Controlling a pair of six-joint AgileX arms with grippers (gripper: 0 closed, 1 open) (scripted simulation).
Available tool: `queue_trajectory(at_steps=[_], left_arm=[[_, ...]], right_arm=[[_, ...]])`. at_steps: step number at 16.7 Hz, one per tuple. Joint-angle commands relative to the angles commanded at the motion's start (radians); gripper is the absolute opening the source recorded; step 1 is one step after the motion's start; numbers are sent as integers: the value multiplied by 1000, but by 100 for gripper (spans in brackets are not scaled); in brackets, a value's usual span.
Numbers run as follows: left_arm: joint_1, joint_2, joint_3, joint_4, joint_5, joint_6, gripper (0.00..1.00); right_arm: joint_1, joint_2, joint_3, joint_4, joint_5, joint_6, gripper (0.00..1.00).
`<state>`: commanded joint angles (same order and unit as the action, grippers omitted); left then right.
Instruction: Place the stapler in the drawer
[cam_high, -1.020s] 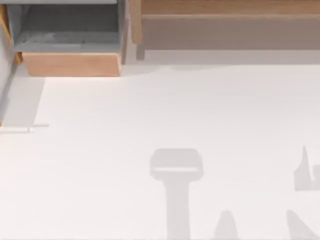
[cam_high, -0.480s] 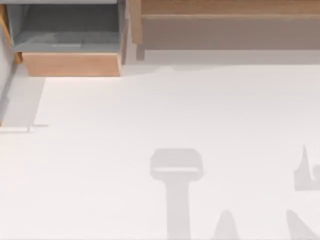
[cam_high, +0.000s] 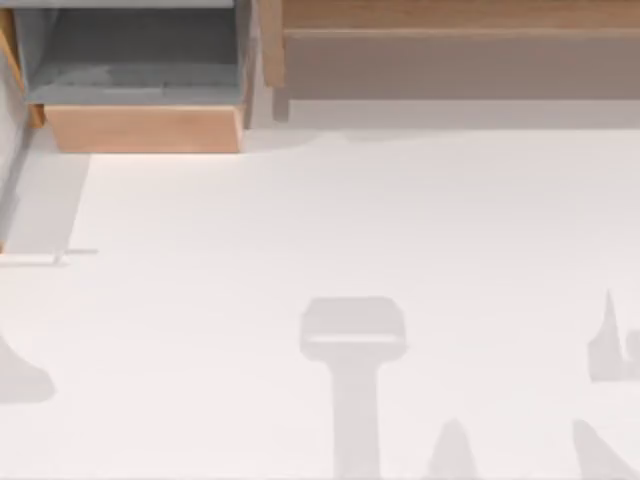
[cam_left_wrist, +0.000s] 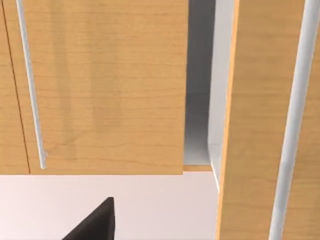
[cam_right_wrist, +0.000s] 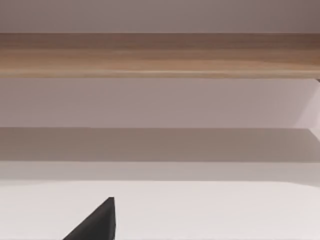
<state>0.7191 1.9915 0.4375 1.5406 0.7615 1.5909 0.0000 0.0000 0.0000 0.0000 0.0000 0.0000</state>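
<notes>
The drawer (cam_high: 145, 128) stands pulled open at the table's far left corner, with grey inner walls and floor and a light tan front panel. The stapler is out of view. A black corner of my left gripper (cam_left_wrist: 95, 224) shows in the left wrist view, close to tan wooden panels (cam_left_wrist: 110, 85) with white bar handles (cam_left_wrist: 30, 85). A black corner of my right gripper (cam_right_wrist: 95, 224) shows in the right wrist view, over the white table and facing the long brown ledge (cam_right_wrist: 160, 55).
The long brown wooden ledge (cam_high: 450, 30) runs along the back right of the table. Grey shadows of the arms lie on the white tabletop (cam_high: 300, 220) at the front middle, front right and left edge.
A grey shadow has come in at the table's left edge in the top view. A faint light patch on the drawer floor has shifted.
</notes>
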Motion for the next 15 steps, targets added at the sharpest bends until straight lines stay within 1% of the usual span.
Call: queue_trajectory(at_steps=[3,8,12,15], left_arm=[[0,4,6,-4,-3,-1,100],[-58,30,75,-44,-57,-1,100],[-60,31,78,-46,-60,-1,100],[-60,31,78,-46,-60,-1,77]], right_arm=[[0,0,0,0,0,0,100],[0,0,0,0,0,0,100],[0,0,0,0,0,0,100],[0,0,0,0,0,0,100]])
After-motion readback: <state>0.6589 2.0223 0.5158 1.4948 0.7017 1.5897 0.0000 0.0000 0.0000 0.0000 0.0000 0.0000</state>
